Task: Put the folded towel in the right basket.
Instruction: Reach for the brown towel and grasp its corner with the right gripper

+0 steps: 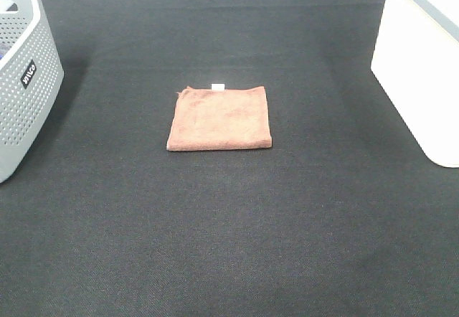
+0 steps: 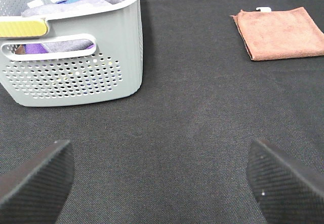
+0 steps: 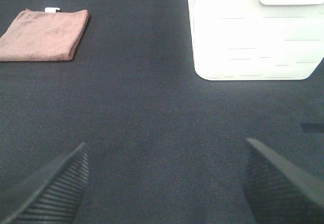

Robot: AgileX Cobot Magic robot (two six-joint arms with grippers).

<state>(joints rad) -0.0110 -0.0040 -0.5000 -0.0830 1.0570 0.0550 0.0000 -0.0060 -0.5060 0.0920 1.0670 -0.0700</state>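
A brown folded towel (image 1: pixel 220 118) with a small white tag lies flat in the middle of the black table. It also shows in the left wrist view (image 2: pixel 281 33) and the right wrist view (image 3: pixel 44 34). The white right basket (image 1: pixel 422 73) stands at the right edge; the right wrist view (image 3: pixel 255 31) shows its side wall. My left gripper (image 2: pixel 162 183) is open and empty, well short of the towel. My right gripper (image 3: pixel 164 183) is open and empty, in front of the white basket. Neither gripper shows in the exterior high view.
A grey perforated basket (image 1: pixel 23 80) stands at the left edge; the left wrist view (image 2: pixel 76 67) shows purple, blue and grey cloths in it. The black mat (image 1: pixel 229 238) covers the table.
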